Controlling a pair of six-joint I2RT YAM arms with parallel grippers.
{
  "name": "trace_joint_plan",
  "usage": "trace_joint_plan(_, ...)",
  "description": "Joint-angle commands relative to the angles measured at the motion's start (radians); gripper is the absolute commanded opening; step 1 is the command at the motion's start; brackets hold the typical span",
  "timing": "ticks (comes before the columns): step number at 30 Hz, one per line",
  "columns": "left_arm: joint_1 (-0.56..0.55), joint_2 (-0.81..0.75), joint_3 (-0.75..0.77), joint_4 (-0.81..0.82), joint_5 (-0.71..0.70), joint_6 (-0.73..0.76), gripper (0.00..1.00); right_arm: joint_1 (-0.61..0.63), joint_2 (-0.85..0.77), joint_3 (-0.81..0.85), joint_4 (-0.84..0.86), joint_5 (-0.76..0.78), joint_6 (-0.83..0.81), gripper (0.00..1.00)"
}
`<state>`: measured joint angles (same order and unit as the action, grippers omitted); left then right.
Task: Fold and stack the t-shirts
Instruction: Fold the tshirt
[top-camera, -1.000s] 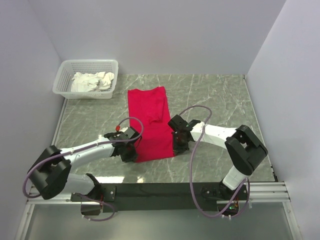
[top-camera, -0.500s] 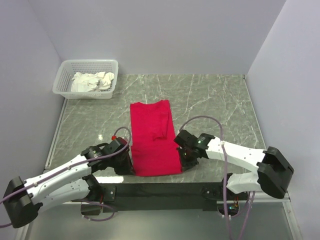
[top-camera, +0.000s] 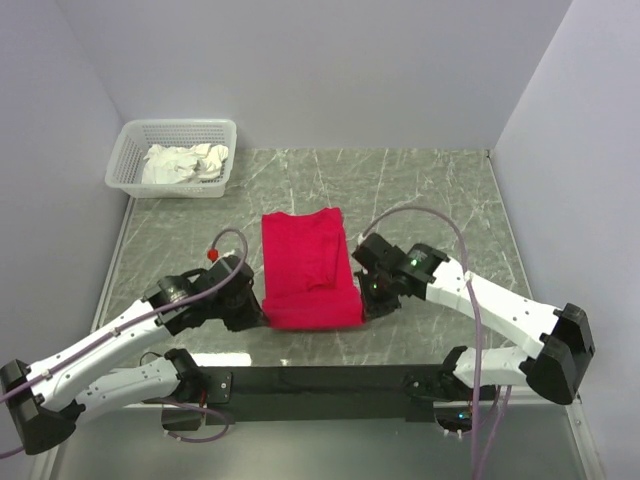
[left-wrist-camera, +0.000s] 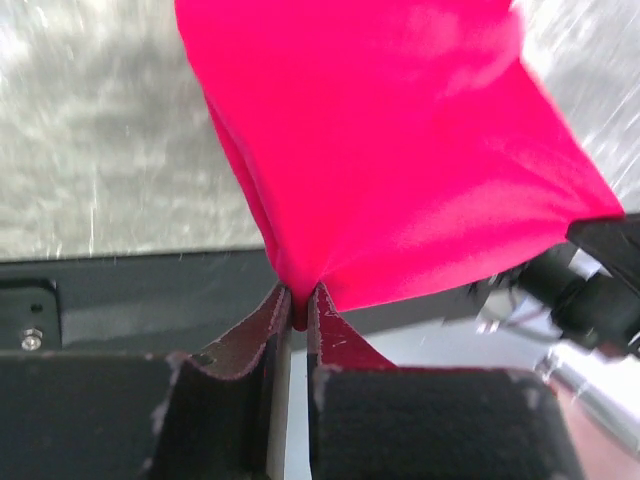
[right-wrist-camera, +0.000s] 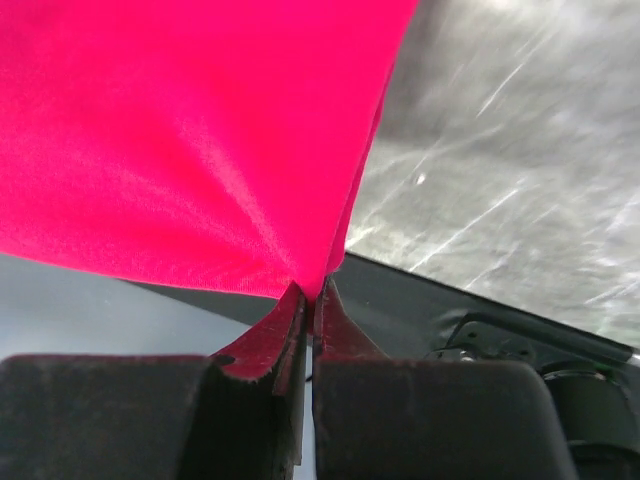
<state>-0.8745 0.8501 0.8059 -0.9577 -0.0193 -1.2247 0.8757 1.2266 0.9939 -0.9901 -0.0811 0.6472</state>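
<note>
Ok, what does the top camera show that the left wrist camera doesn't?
Only the top view: the white basket holding white cloth at the table's far left corner. Only the left wrist view: the left pincer shut on a pinch of fabric at close range. Both: the red t-shirt and the marble table.

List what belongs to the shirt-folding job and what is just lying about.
Job:
red t-shirt
left gripper and right gripper, each pinching a near corner of it

Lying about:
white basket
crumpled white cloth inside it
</note>
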Motion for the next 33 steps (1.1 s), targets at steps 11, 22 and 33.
trace_joint_plan(11, 0.224, 0.145, 0.165, 0.049, -0.186, 0.163, 0.01, -0.198, 0.189, 0.351, -0.128, 0.07, -0.219, 0.0)
trace_joint_plan(22, 0.385, 0.331, 0.239, 0.204, -0.156, 0.321, 0.01, -0.276, 0.384, 0.569, -0.125, 0.06, -0.291, 0.0)
trace_joint_plan(33, 0.483, 0.501, 0.28, 0.344, -0.128, 0.405, 0.01, -0.357, 0.586, 0.716, -0.091, 0.04, -0.336, 0.0)
